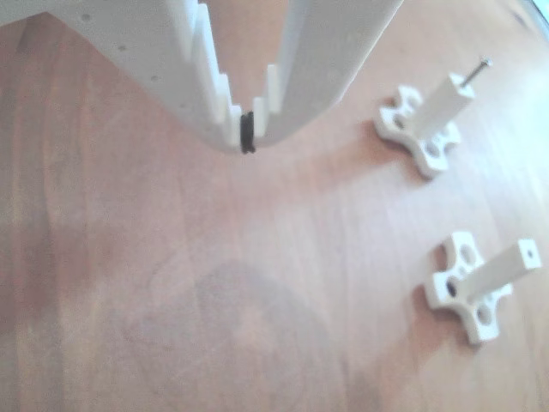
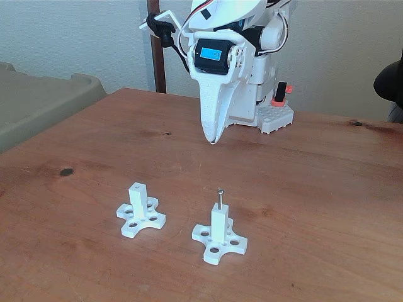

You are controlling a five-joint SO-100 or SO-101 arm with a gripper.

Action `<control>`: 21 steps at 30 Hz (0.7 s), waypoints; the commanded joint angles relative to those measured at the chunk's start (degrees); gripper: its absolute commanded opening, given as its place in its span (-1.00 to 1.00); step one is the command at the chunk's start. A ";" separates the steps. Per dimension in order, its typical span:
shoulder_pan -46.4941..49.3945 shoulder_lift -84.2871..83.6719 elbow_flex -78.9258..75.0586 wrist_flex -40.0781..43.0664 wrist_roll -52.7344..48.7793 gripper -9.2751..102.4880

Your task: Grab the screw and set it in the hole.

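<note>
The thin silver screw point(image 2: 220, 197) stands upright in the hole at the tip of the right white post point(image 2: 218, 221) in the fixed view. In the other view the screw point(image 1: 477, 71) pokes out of the upper post point(image 1: 448, 98). A second white post point(image 2: 137, 197) stands to its left, its tip hole point(image 1: 532, 252) showing bare in the other view. My white gripper point(image 2: 213, 141) hangs above the table behind the posts, its fingers together with nothing between them, well apart from both. In the other view the gripper point(image 1: 247, 142) points down at the top centre.
The brown wooden table point(image 2: 315, 189) carries the arm's base point(image 2: 272, 116) at the back. A grey-green bin point(image 2: 38, 100) sits beyond the left edge. A dark knot point(image 2: 66, 171) marks the wood on the left.
</note>
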 commanded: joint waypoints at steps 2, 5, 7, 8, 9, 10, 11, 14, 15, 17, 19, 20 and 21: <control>0.26 8.61 1.58 3.16 -0.35 -0.91; 0.53 12.39 2.20 5.19 -0.18 -0.91; 0.44 16.35 2.81 7.29 -0.26 -0.91; 0.44 17.31 2.99 7.82 -0.35 -0.91; 0.44 18.90 3.25 8.44 -0.53 -0.91; 0.44 18.81 3.25 8.53 -0.53 -0.91; 0.44 18.90 3.25 8.53 -0.53 -0.91; 0.44 18.90 3.25 8.53 -0.53 -0.91; 0.44 18.98 3.34 8.53 -0.62 -0.91; 0.44 18.98 3.34 8.53 -0.62 -0.91; 0.44 18.98 3.34 8.53 -0.53 -0.91; 0.44 20.92 3.69 8.96 -0.53 -0.91; 0.53 22.41 4.04 9.40 -0.88 -0.91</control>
